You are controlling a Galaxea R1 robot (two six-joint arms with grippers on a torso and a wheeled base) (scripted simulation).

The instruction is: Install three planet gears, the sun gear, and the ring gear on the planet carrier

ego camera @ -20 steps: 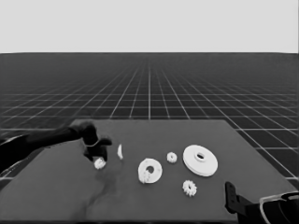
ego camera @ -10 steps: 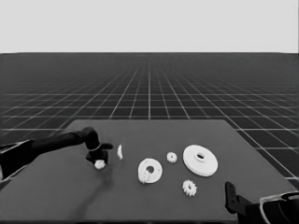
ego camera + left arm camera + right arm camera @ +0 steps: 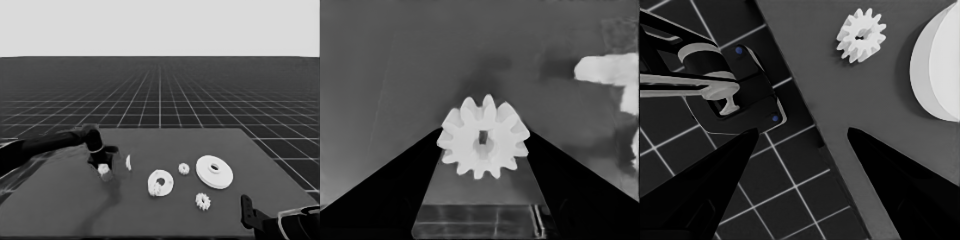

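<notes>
My left gripper (image 3: 102, 165) reaches in over the table's left part and is shut on a planet gear (image 3: 103, 170), a small white toothed wheel. In the left wrist view that gear (image 3: 482, 145) is pinched between both fingertips. The planet carrier, the smaller round part (image 3: 161, 182), lies at mid table with a small white lump on its near rim that looks like a gear. The ring gear, the larger round part (image 3: 214, 171), lies to its right. Two more planet gears (image 3: 184, 168) (image 3: 202, 201) lie loose between and in front of them. My right gripper (image 3: 804, 131) waits open at the near right corner.
A thin white piece (image 3: 128, 162) stands just right of the left gripper. The right wrist view shows the near loose gear (image 3: 861, 35), the larger round part's edge (image 3: 940, 65), the table's edge and dark machinery (image 3: 735, 90) beyond it.
The left arm has shifted slightly, and the gear between its fingers sits a little higher and farther left than before. The right arm and the other parts have not moved.
</notes>
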